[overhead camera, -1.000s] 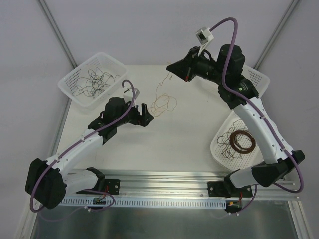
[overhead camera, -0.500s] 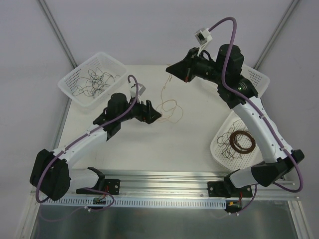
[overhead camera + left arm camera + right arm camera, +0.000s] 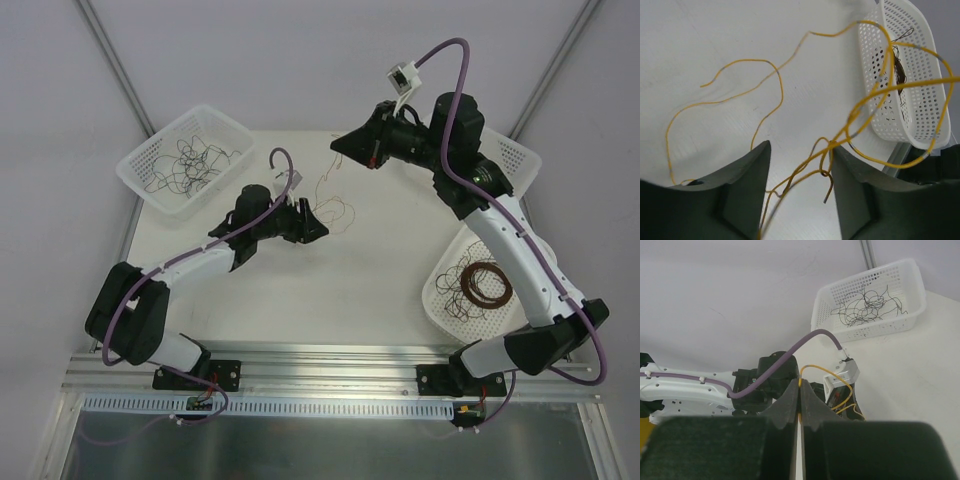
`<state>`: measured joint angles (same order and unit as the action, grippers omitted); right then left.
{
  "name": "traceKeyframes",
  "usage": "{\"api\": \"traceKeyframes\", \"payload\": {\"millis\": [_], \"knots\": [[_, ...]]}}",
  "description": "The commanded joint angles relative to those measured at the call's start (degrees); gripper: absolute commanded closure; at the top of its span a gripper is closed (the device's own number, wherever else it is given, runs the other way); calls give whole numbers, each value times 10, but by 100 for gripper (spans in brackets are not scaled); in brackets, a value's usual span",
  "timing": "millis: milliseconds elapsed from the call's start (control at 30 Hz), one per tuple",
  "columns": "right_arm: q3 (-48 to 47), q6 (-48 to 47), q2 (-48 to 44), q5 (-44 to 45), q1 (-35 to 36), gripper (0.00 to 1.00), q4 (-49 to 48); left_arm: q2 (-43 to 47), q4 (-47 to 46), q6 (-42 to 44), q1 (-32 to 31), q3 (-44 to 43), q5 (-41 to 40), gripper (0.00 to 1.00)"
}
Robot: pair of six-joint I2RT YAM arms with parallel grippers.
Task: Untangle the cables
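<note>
A small tangle of thin yellow cables point(image 3: 333, 210) hangs over the table's middle. My right gripper point(image 3: 336, 146) is raised above it and shut on one yellow strand point(image 3: 815, 366), which arches out from the pinched tips point(image 3: 800, 382). My left gripper point(image 3: 318, 228) reaches in low from the left. In its wrist view the jaws point(image 3: 801, 147) stand apart with several twisted yellow strands point(image 3: 832, 143) and a loose wire end running between them, touching the right finger point(image 3: 860, 190). More loops trail across the table to the left.
A white basket point(image 3: 150, 150) at the back left holds thin black wires. A second basket point(image 3: 440, 300) at the right holds brown wire and a neat ring coil point(image 3: 487, 285). A third basket rim point(image 3: 520, 160) shows behind the right arm.
My left arm has stretched forward and right until its jaws straddle the tangle, and they have narrowed. The right gripper has shifted slightly, still pinching its strand; the loops are drawn smaller.
</note>
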<state>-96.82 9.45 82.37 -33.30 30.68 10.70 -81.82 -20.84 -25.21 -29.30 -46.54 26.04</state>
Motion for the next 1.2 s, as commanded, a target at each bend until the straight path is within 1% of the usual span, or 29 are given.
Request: {"api": "traceKeyframes", "payload": {"millis": [0, 33, 67, 167, 200, 233, 267, 300, 333, 367, 400, 500, 533, 567, 667, 800, 867, 933, 1067, 1167], "knots": [[-4, -3, -34, -7, -4, 99, -20, -16, -39, -16, -4, -11, -14, 54], [-5, -12, -37, -5, -6, 99, -11, -18, -34, -15, -5, -8, -26, 57], [-5, -14, -41, 0, -14, 99, -8, -20, -25, -13, -4, -2, -55, 63], [-7, -16, -55, 5, -35, 99, 5, -24, 16, -12, 7, 14, -102, 66], [-9, -16, -57, 6, -52, 99, 10, -24, 29, -19, 13, 19, -140, 71], [-13, -15, -63, 7, -60, 99, 19, -25, 53, -42, 22, 24, -153, 74], [-14, -15, -66, 7, -77, 99, 23, -26, 63, -55, 50, 35, -160, 77], [-16, -15, -69, 6, -86, 99, 27, -24, 67, -70, 65, 43, -163, 80], [-16, -15, -72, 6, -95, 99, 31, -22, 68, -101, 84, 52, -163, 82], [-16, -15, -80, 6, -112, 99, 32, -19, 69, -113, 112, 71, -164, 82], [-16, -12, -84, 5, -121, 99, 33, -12, 69, -120, 125, 80, -166, 83], [-21, -10, -96, 3, -158, 99, 42, 4, 87, -125, 148, 93, -175, 81], [-22, -11, -98, 3, -167, 99, 48, 8, 94, -121, 150, 91, -186, 78], [-23, -10, -104, 1, -186, 99, 49, 12, 110, -120, 151, 91, -194, 76], [-24, -8, -113, 2, -227, 99, 54, 16, 138, -116, 160, 84, -221, 75], [-20, -7, -128, -1, -270, 99, 60, 18, 193, -124, 182, 81, -246, 75], [-17, 4, -129, -2, -290, 99, 63, 24, 205, -126, 198, 82, -257, 73], [-12, 9, -129, -13, -294, 99, 62, 31, 222, -121, 212, 82, -257, 71], [-8, 6, -128, -20, -295, 99, 71, 49, 255, -105, 224, 73, -258, 71], [-15, -3, -126, -28, -295, 99, 84, 61, 281, -90, 227, 66, -287, 71]]}}
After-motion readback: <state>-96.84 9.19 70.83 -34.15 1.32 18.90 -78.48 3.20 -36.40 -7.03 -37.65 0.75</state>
